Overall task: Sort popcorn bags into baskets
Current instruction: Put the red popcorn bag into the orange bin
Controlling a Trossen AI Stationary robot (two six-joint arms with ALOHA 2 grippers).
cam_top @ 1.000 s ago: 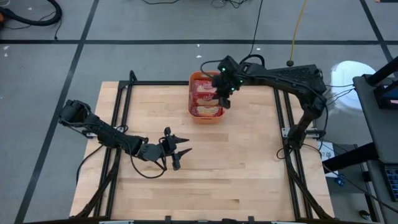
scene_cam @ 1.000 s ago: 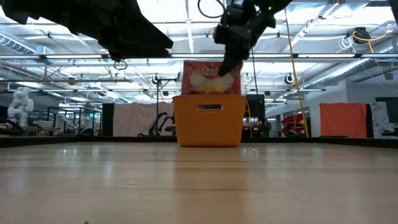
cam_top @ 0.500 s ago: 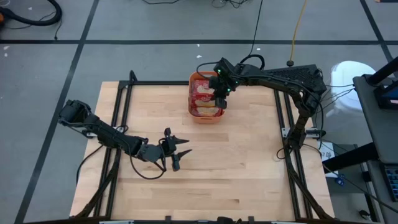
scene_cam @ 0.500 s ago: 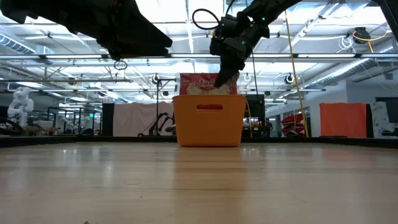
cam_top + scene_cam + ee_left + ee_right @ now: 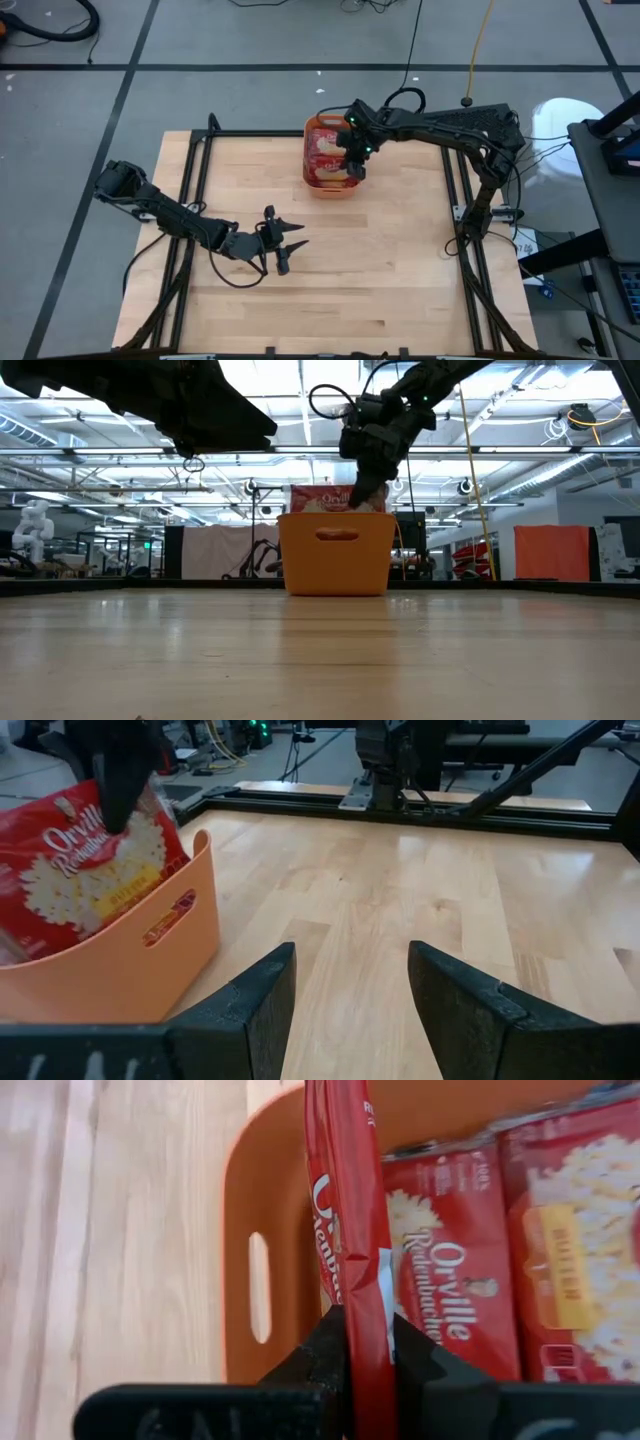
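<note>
Orange plastic rectangular basket is sitting at the table's twelve o'clock edge, holding flat red popcorn packets. Right gripper is pinching one red packet edgewise over it. Left gripper, fingers parted and empty, is waiting toward seven o'clock.

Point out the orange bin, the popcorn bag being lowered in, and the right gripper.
orange bin [image 5: 336,565], low view, front wall.
held popcorn bag [image 5: 350,1230], right wrist view, its red edge.
right gripper [image 5: 362,1342], right wrist view, between the fingertips, shut on the bag.
</note>
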